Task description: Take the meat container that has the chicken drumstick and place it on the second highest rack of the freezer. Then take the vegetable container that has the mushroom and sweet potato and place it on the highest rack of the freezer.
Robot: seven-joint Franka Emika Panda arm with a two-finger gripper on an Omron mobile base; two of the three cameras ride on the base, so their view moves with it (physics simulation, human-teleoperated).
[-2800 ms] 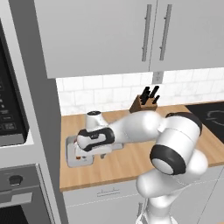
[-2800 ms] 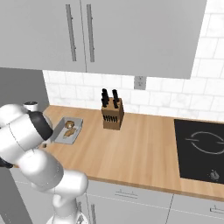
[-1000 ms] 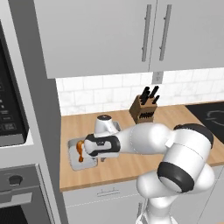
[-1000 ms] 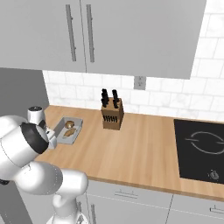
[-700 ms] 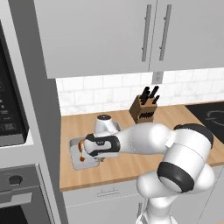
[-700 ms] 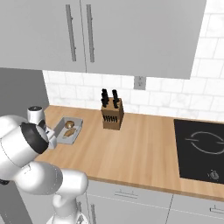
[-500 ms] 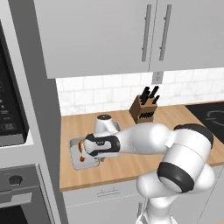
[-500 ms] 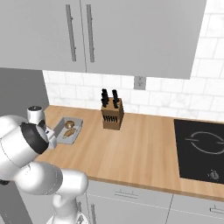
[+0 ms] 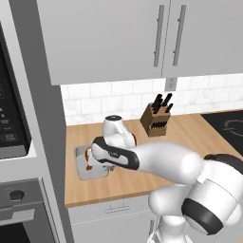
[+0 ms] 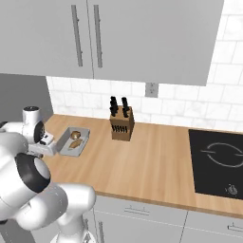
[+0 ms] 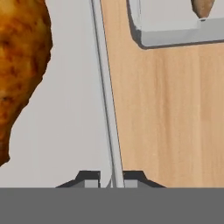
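Gripper [image 11: 111,180] clamped on the meat tray [image 11: 70,122] rim, drumstick [image 11: 19,65] inside, tray just off the counter [image 11: 170,109] (veg tray [image 10: 74,141] just beside). Lift level so nothing slides.

In the left base view the arm [image 9: 156,159] covers most of the meat tray [image 9: 81,161], and of the drumstick [image 9: 88,166] only an orange sliver shows. The hand view's left edge cuts off the drumstick [image 11: 19,65], and its top edge cuts the second tray [image 11: 175,35] and the brown piece [image 11: 202,8] in it, too little of which shows to identify.
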